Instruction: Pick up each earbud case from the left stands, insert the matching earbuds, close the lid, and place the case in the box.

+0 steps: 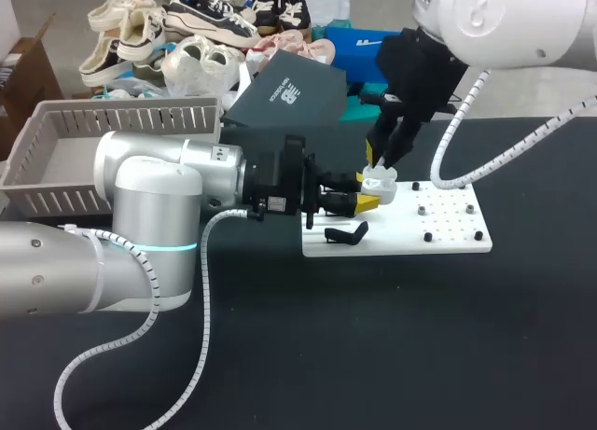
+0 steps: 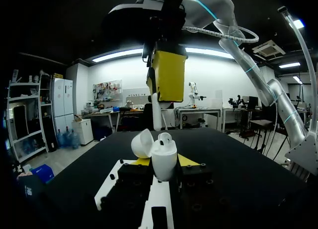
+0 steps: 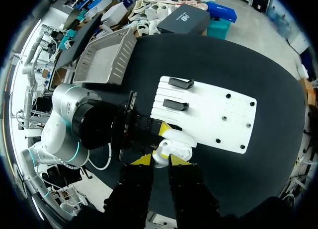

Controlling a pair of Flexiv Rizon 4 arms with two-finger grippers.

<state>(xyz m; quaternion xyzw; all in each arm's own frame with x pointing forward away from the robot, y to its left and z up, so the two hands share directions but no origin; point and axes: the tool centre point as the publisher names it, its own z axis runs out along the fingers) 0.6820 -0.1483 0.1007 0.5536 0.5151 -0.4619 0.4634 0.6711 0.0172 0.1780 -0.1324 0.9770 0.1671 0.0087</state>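
Just above white board (image 1: 448, 229), black table (image 1: 373, 355): left hand (image 2: 164, 165) tight on case (image 2: 163, 154), right hand (image 3: 155, 160) on earbud (image 2: 157, 114).

White print marks the dark box lid (image 1: 289, 92); a label (image 1: 277, 204) on the left arm (image 1: 140, 192) is unreadable.

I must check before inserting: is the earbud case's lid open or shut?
Open. In the left wrist view the lid is swung back to one side of the earbud case, leaving its top uncovered.
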